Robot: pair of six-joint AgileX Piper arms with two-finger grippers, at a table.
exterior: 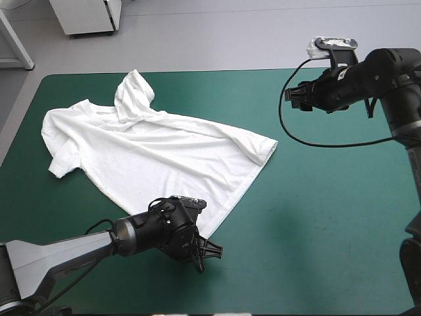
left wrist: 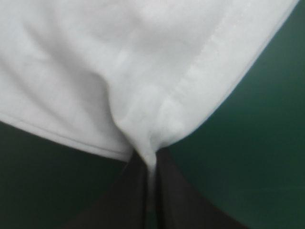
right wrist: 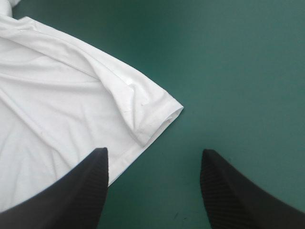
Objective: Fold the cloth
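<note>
Teal-green cover stretched over the table, and on its left half lay the T-shirt, white and spread mostly flat, though not squared up. 1 sleeve reached toward the table's left edge. The other sleeve was rucked into a raised ridge on the far side. The hem ran slantwise from near the front edge up toward the table's middle, so the garment sat askew to the table's edges.

At the hem's near end, the left gripper was pressed together on the cloth. Its 2 black fingers were all but meeting, with a thin fold of fabric pinched between them and a pleat fanning out ahead of the tips. That hold looked meant to secure 1 bottom corner, ready for carrying it over the body of the shirt.

At the hem's far end, the rolled corner lay doubled over on itself in a small fold. The right gripper stood off from it, spread wide and touching nothing. The rolled corner lay just ahead of the gap between its fingers, with bare cover beside it. The placement suggested it was lined up to take this 2nd corner, so that both ends of the hem could be moved together. The doubled edge seemed likely to need a grip through both layers.
</note>
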